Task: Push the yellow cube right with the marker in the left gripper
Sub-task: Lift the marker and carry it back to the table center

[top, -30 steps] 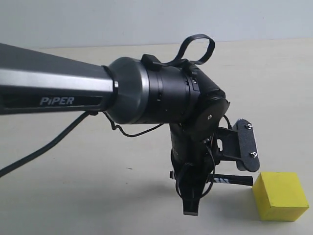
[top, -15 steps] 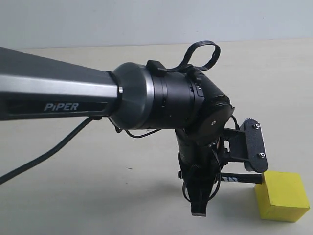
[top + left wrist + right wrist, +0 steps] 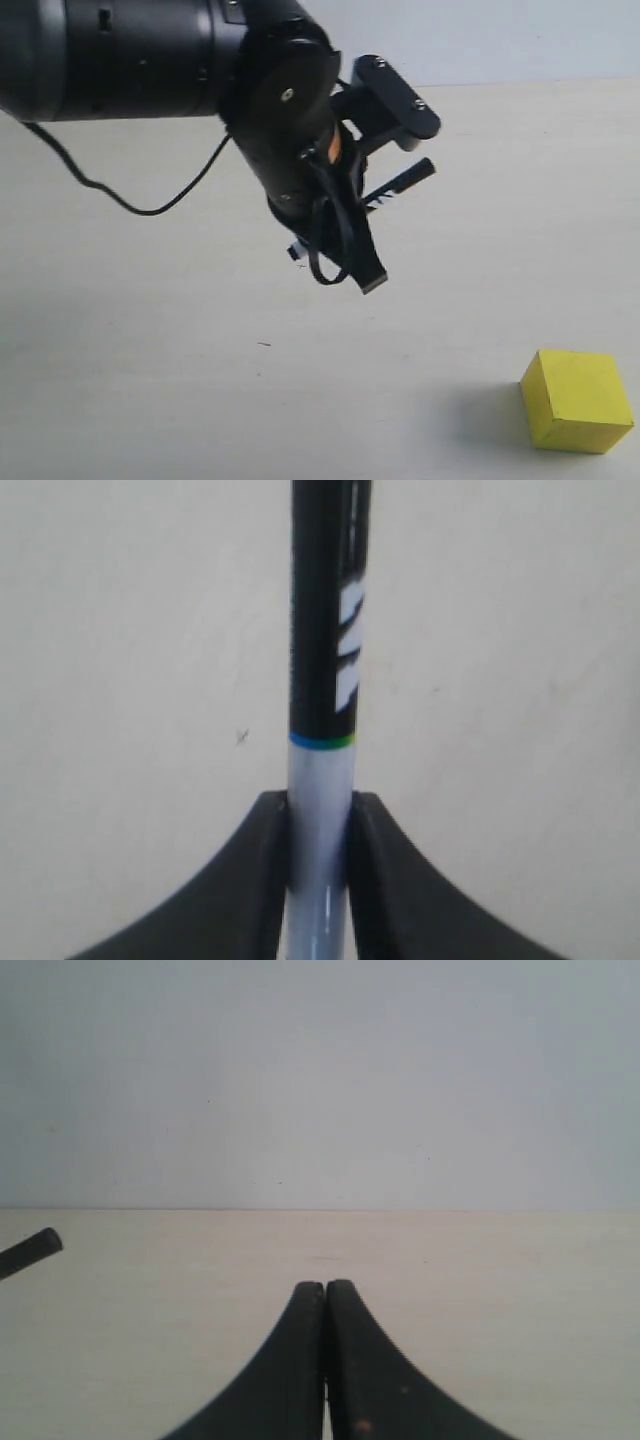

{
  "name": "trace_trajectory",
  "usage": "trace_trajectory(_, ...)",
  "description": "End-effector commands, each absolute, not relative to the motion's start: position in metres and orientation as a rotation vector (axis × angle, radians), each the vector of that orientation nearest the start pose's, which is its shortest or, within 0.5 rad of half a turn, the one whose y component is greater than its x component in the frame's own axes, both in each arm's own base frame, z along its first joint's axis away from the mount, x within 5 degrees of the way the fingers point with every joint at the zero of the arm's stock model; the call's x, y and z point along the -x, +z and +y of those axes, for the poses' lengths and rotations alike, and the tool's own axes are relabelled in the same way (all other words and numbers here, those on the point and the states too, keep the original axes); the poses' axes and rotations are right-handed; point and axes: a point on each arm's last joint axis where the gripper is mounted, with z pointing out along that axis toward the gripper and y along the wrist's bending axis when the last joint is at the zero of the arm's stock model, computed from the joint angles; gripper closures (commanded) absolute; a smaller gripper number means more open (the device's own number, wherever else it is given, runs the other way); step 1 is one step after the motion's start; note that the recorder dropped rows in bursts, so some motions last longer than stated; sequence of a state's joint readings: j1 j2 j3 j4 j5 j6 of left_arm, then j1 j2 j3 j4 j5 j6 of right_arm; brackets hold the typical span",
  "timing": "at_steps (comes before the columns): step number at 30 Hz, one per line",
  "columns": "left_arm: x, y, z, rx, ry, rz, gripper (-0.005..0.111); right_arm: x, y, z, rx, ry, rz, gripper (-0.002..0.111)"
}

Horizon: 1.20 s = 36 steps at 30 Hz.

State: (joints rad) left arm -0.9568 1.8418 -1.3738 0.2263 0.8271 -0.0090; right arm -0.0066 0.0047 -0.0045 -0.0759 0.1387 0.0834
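Fingers (image 3: 265, 880) of left gripper (image 3: 320, 802) clamping marker (image 3: 322, 630) tightly on white barrel, black logo end sticking out ahead. Arm now hanging lifted above desk (image 3: 150, 400), marker (image 3: 405, 182) tilting upward, no longer lying level against cube as half a second back. Yellow cube (image 3: 577, 400) sitting on desk at lower right of exterior view, well apart from marker tip, barely shifting across frames. Contact broken; likely push ending, or needing fresh approach from cube's left. Right gripper (image 3: 325, 1290) fingers pressing together, gripping nothing.
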Motion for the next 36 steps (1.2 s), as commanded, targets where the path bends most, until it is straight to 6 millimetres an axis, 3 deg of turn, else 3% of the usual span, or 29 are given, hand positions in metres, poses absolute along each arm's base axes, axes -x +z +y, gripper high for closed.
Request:
trace_trajectory(1,-0.231,0.217,-0.284,-1.043,-0.052,2.469,0.107,-0.056,0.201,-0.001,-0.018,-0.008,1.617,0.108)
trace_trajectory(5,-0.224,0.210,-0.285,-0.743,-0.250,2.548,0.107,-0.056,0.201,-0.001,-0.018,-0.008,1.617,0.108)
trace_trajectory(11,-0.217,0.208,-0.289,-0.560,-0.399,2.671,0.107,-0.056,0.201,-0.001,-0.018,-0.008,1.617,0.108)
trace_trajectory(15,-0.231,0.192,-0.273,-0.193,-0.366,2.849,0.107,-0.056,0.201,-0.001,-0.018,-0.008,1.617,0.108)
trace_trajectory(18,-0.240,0.174,-0.263,-0.058,-0.299,2.951,0.107,-0.056,0.201,-0.001,-0.018,-0.008,1.617,0.108)
trace_trajectory(24,-0.252,0.144,-0.271,0.005,-0.359,2.942,0.107,-0.056,0.201,-0.001,-0.018,-0.008,1.617,0.108)
trace_trajectory(36,-0.273,0.126,-0.297,-0.016,-0.297,3.020,0.107,-0.056,0.201,-0.001,-0.018,-0.008,1.617,0.108)
